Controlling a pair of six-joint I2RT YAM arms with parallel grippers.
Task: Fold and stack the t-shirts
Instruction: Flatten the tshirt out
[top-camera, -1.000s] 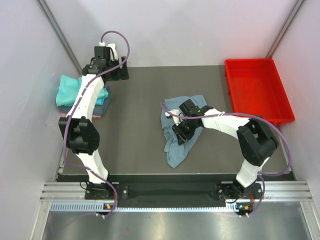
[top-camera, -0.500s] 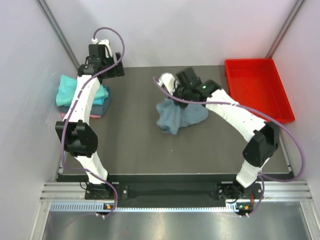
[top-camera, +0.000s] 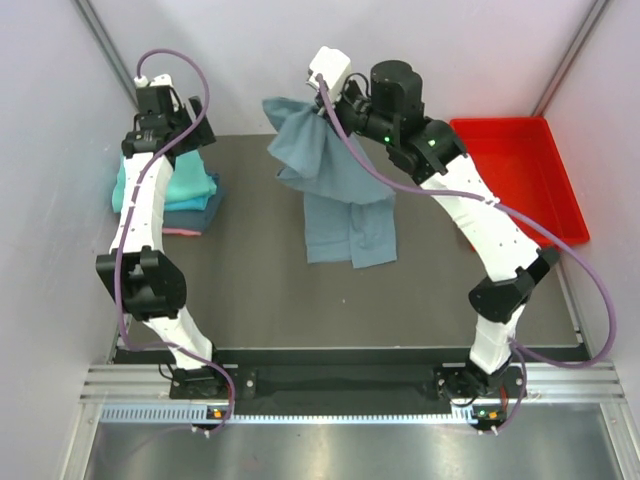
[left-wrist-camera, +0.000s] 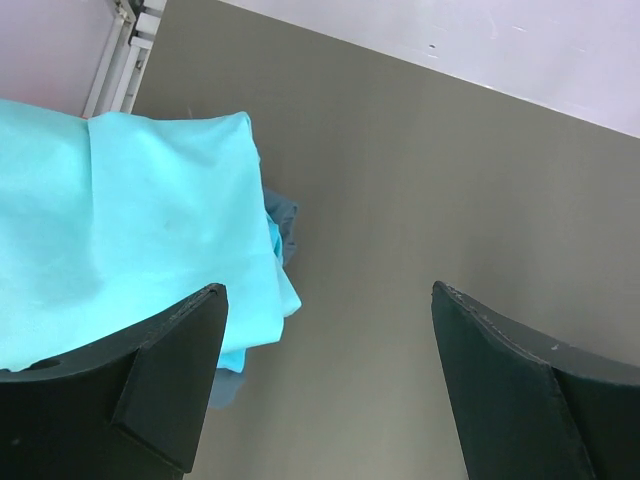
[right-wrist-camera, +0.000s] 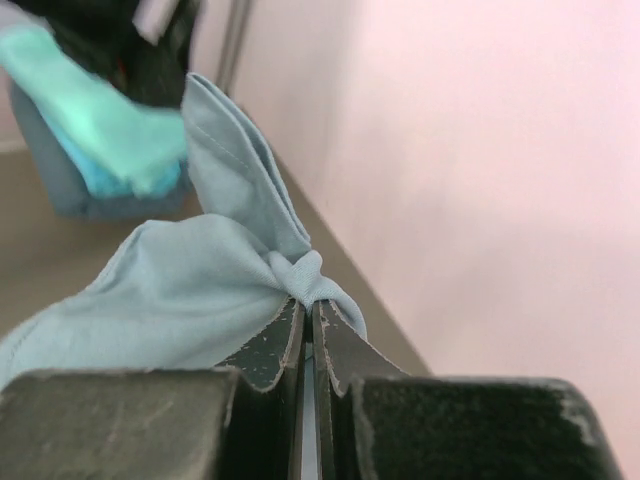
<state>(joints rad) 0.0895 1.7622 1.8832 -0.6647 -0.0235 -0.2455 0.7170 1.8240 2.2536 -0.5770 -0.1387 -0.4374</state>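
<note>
The right arm (top-camera: 470, 200) stretches high above the counter (top-camera: 260, 290), right hand (right-wrist-camera: 310, 310) clamped on the dangling grey-blue t-shirt (top-camera: 335, 190); left hand (left-wrist-camera: 327, 295) hovers spread wide.

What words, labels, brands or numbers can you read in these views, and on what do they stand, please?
None can be read: the grey-blue t-shirt, the teal t-shirt, the red tray and the table show no legible text.

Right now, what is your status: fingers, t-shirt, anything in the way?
Right fingers shut on grey-blue t-shirt; it hangs unfolded. Left fingers open, empty, by folded stack. Red tray at far right, not in the way.
</note>
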